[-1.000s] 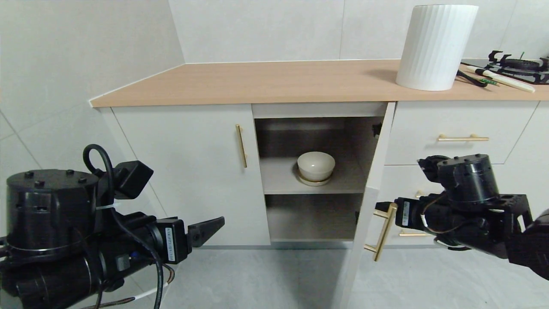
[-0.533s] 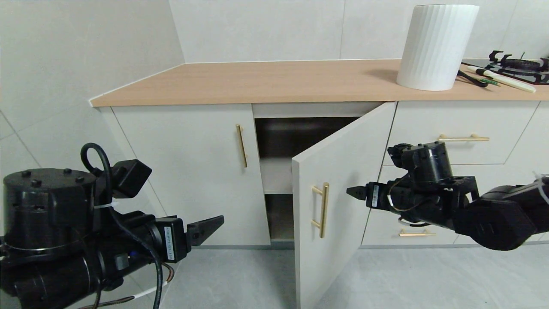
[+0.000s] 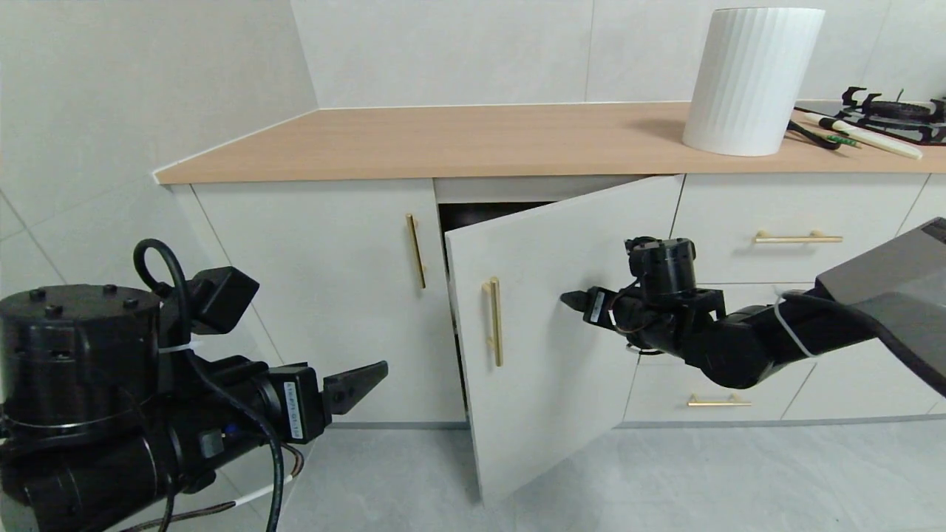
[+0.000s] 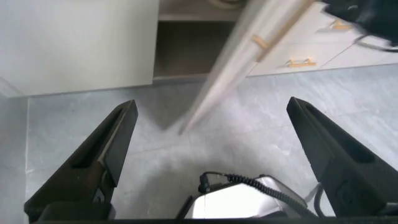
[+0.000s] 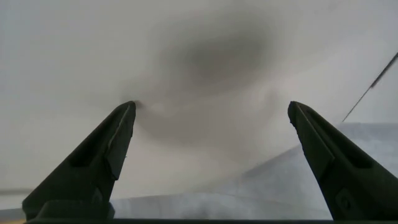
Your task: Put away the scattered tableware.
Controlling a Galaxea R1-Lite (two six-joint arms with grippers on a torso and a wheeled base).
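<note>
Right gripper (image 3: 570, 299), spread wide, sits at the ajar cabinet door (image 3: 547, 384); left gripper (image 3: 369, 375), also spread, is well off the door's edge, its sticker (image 3: 293, 418) unreadable.

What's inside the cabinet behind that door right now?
Only a dark gap above the door, part of the lower compartment and part of the shelf above it, with the edge of a round dish, show; the door covers the rest.

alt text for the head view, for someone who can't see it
The right end effector, open, is at the face of a white cabinet door standing slightly ajar under a wooden countertop. The left end effector sits open, low on the left; a white ribbed container stands on the countertop.
</note>
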